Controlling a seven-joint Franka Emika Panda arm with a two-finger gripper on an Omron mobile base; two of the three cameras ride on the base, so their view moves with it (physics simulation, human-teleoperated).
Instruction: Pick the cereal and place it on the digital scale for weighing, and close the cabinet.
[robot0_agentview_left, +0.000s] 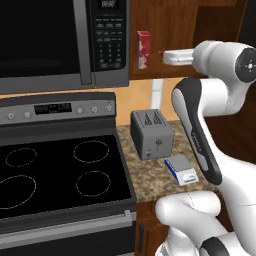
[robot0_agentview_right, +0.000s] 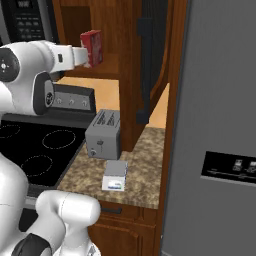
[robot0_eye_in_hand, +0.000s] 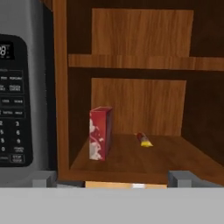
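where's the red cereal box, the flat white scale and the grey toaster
small red cereal box (robot0_eye_in_hand: 100, 133), hand view, on its front face
flat white digital scale with blue edges (robot0_agentview_left: 181, 169), left base view, on its top surface
grey boxy toaster (robot0_agentview_right: 103, 135), right base view, on its side wall

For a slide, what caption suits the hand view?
Small upright red cereal box and tiny yellow-and-red item on open dark brown wooden cabinet's lower shelf.

cabinet (robot0_eye_in_hand: 131, 100): brown wood, matt | cereal (robot0_eye_in_hand: 100, 133) inside it: red glossy carton | counter (robot0_agentview_left: 145, 172) below cabinet: speckled stone | toaster (robot0_agentview_left: 151, 133) there: grey metal | digital scale (robot0_agentview_left: 181, 169): smooth white plastic
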